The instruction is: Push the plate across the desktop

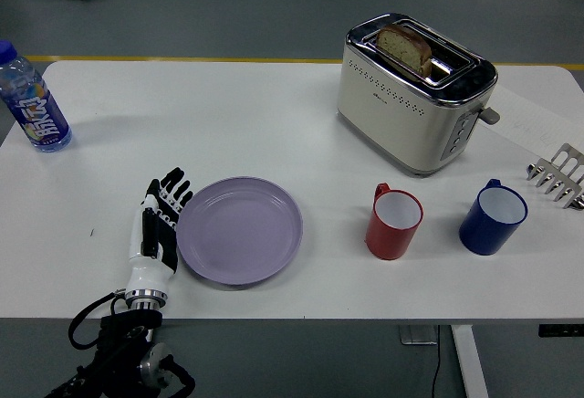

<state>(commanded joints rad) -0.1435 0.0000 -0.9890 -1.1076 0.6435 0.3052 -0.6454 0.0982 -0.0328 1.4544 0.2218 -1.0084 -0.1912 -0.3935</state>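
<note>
Bare table right of the plate (240, 230) until the red mug (394, 223).

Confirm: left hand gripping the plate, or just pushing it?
Nothing held. The left hand, fingers open, presses flat against the left rim of the purple plate.
</note>
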